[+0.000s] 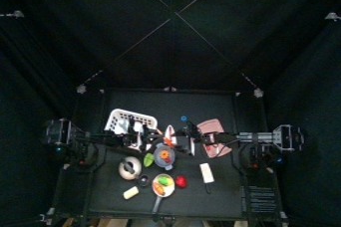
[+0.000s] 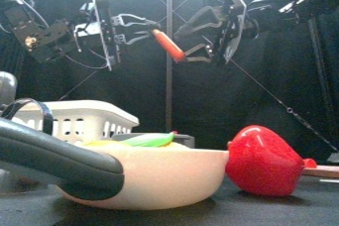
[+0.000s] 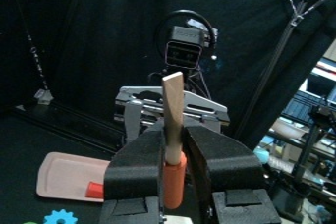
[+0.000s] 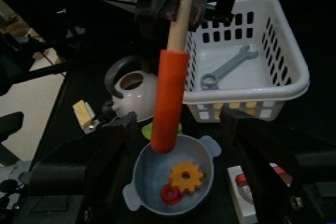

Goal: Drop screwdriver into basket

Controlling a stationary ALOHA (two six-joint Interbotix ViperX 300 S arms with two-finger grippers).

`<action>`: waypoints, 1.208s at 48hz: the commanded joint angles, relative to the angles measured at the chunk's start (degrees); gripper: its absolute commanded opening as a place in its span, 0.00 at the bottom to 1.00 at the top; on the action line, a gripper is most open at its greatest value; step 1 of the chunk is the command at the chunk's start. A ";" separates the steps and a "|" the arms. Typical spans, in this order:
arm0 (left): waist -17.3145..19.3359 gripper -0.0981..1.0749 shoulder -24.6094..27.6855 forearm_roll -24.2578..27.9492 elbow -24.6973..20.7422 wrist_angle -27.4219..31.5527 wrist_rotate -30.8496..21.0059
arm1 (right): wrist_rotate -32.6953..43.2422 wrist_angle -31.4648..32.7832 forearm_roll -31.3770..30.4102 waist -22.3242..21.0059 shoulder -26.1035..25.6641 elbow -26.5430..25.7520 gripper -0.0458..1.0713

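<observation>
The screwdriver (image 2: 169, 45) has an orange handle and a pale shaft, and it hangs in the air high above the table. My left gripper (image 2: 146, 26) is shut on it; in the left wrist view the jaws (image 3: 171, 169) close on both sides of it (image 3: 172, 120). My right gripper (image 2: 197, 44) is open, close beside the orange handle (image 4: 167, 100), jaws apart on either side of its end. The white slotted basket (image 4: 269, 81) stands below on the table with a grey wrench (image 4: 223, 68) inside. The basket also shows in the top view (image 1: 131, 121) and the front view (image 2: 82, 121).
A cream bowl (image 2: 166, 175) with green food (image 2: 153, 139) and a red pepper-like toy (image 2: 268, 161) stand at the table's front. Under the screwdriver are a grey-blue pan (image 4: 144, 184) holding an orange gear (image 4: 188, 176), and a kettle (image 4: 132, 92). A pink tray (image 3: 59, 169) lies nearby.
</observation>
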 commanded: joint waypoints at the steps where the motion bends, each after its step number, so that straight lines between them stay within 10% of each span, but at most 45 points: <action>1: 0.18 0.47 -3.43 -1.14 0.97 -0.35 0.09 | 0.00 -0.44 0.00 0.18 -0.88 -0.18 0.92; 16: 0.18 0.47 -20.30 -14.59 13.89 4.66 0.26 | 0.00 -0.44 0.00 0.18 -0.79 0.70 0.92; 34: 2.37 0.47 -31.55 -39.64 21.01 25.75 0.44 | 0.00 -0.44 0.00 0.18 -0.26 0.53 0.92; 58: 7.12 0.52 -32.34 -41.22 22.76 31.99 0.88 | 0.00 -0.44 -0.18 0.26 0.79 0.53 0.92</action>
